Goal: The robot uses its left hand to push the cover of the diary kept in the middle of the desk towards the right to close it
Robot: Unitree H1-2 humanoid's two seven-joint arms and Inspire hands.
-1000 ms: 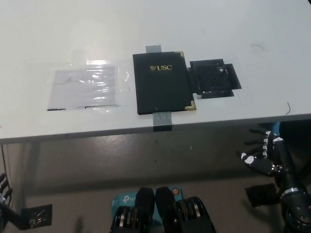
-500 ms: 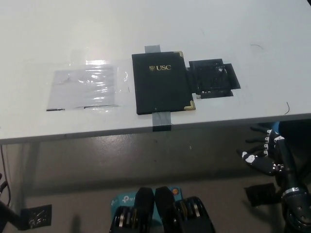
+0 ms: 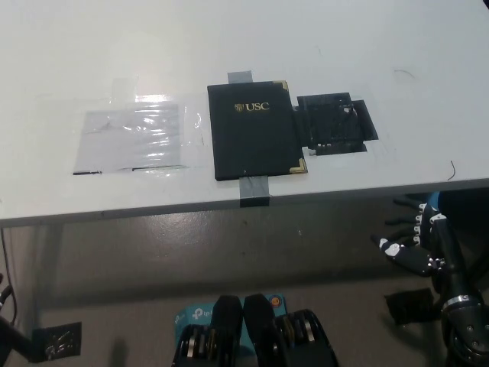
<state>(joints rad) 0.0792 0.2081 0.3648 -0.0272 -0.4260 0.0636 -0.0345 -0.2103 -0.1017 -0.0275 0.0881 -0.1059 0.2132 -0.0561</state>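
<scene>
Head view shows the black right robot hand (image 3: 412,248) hanging below the counter (image 3: 382,46) edge, fingers spread, idle. Left robot hand is out of sight. Farther off, the USC diary (image 3: 254,130) lies shut mid-counter, held down by grey tape (image 3: 254,189).

Right hand (image 3: 412,246): black, with slim jointed fingers; small white and silvery patches dot the finger segments and knuckles. A blue-green patch shows near the top of the hand, by the wrist. Right arm (image 3: 461,306): black, rounded forearm shell, with a pale ring band just above a bulbous dark lower section. Surfaces look matte to slightly glossy. The black left hand is not seen; only a thin dark shape at the lower left edge, unidentifiable.
</scene>
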